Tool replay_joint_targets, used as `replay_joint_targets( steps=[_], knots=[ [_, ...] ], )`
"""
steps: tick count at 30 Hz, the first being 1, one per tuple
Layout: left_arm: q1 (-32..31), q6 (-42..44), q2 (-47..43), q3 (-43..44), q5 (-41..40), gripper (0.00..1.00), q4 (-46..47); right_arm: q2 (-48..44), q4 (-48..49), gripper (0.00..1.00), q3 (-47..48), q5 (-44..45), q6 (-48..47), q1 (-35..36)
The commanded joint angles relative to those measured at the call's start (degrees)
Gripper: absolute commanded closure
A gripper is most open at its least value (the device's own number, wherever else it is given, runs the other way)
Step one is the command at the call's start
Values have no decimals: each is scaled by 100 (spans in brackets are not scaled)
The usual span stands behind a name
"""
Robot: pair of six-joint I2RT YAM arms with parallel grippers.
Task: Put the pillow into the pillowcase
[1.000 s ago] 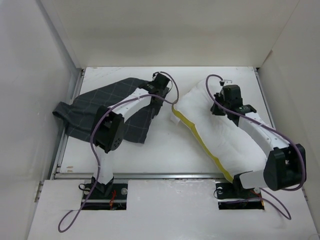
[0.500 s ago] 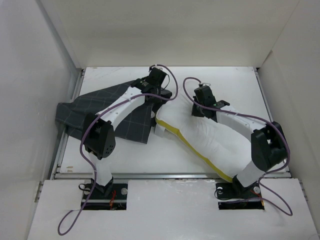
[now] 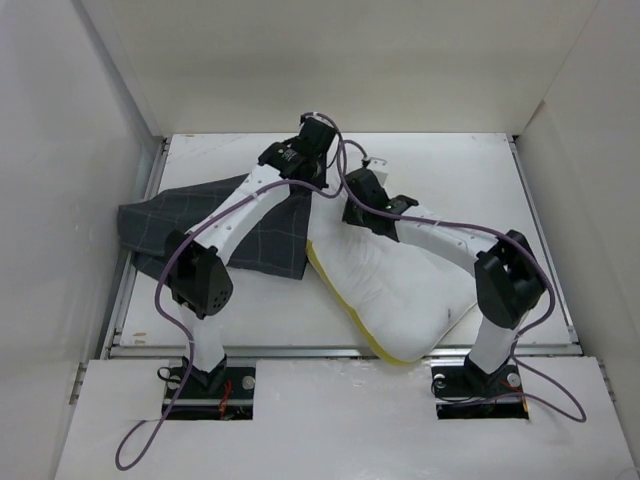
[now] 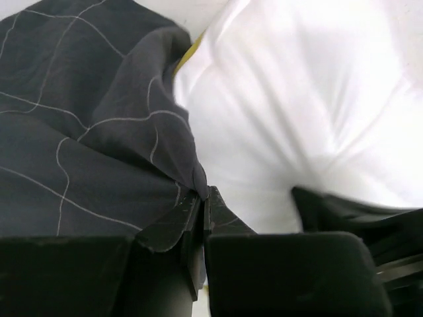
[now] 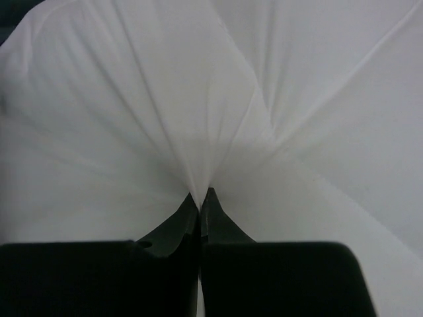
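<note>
For the pillow, a clear shift since one second ago: dragged leftward over the table and turned, far corner now touching the right edge of the pillowcase instead of lying apart from it. Both arms also drawn closer together at the far middle. Right gripper: clenched on a pinch of the white cover, jaws closed, folds spreading out from the tips; held so, probably, to steer this corner toward the opening. Left gripper: clenched too, on a fold of the dark checked cloth at its edge, just beside the white cushion and a short piece of yellow piping; raised a little, seemingly to keep the mouth lifted. Cannot tell from these views whether truly an open mouth or only a raised edge. Almost wholly outside the sack for now, resting on the table toward the near right. Next, by judgement: push the corner under the raised cloth while drawing the cloth over it, with some risk of thin fabric slipping from the jaws.
</note>
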Motion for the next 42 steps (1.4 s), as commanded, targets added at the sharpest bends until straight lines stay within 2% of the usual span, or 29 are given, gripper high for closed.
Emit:
replay_joint_targets(
  steps=[1, 5, 7, 10, 11, 15, 16, 18, 19, 20, 21, 23, 24, 25, 31, 33, 36, 39, 42],
  knots=[
    [-77, -229, 195, 400, 105, 100, -49, 11, 486, 100, 190, -154, 277, 375],
    [-24, -281, 310, 401, 53, 100, -172, -59, 757, 100, -145, -93, 329, 753],
    [37, -335, 311, 252, 0, 100, -225, 81, 1003, 100, -276, -338, 286, 754],
    [89, -449, 153, -100, -166, 100, -225, 81, 1460, 85, -583, -638, 137, 754],
    [90, -518, 48, -187, -228, 100, -225, -110, 1522, 66, -671, -638, -3, 754],
    [142, -817, -303, -635, -702, 100, -330, -717, 1576, 6, -926, -357, -505, 701],
    [143, -888, -374, -697, -764, 100, -383, -814, 1523, 2, -927, -357, -619, 553],
    [204, -950, -584, -812, -817, 100, -383, -1034, 1523, 0, -927, -627, -742, 280],
    [256, -1002, -638, -865, -818, 100, -383, -1035, 1523, 0, -927, -1055, -743, 105],
    [309, -1003, -639, -917, -896, 99, -470, -1035, 1523, 0, -927, -1242, -839, -245],
    [310, -1063, -708, -918, -992, 89, -524, -1035, 1601, 0, -875, -1401, -1031, -405],
    [310, -1064, -709, -813, -1151, 55, -663, -939, 1602, 0, -673, -1656, -1181, -782],
    [310, -1064, -709, -760, -1273, 24, -665, -869, 1602, 0, -585, -1753, -1296, -889],
    [362, -960, -709, -707, -1275, 0, -665, -703, 1602, 0, -488, -1824, -1436, -986],
    [477, -186, -25, 372, -959, 0, -612, 220, 1497, 0, 487, -2623, -1886, -1488],
    [529, 190, 616, 1273, -722, 0, -725, 458, 1497, 0, 689, -2747, -2000, -1663],
    [529, 587, 1408, 2295, -782, 0, -1094, 880, 1444, 0, 1059, -3062, -2053, -1716],
    [591, 808, 1567, 2265, -730, 0, -1095, 1213, 1707, 0, 1226, -3458, -2114, -1716],
    [644, 861, 1507, 1712, -818, 0, -990, 1425, 1707, 0, 1402, -3670, -2053, -1716]
  ],
)
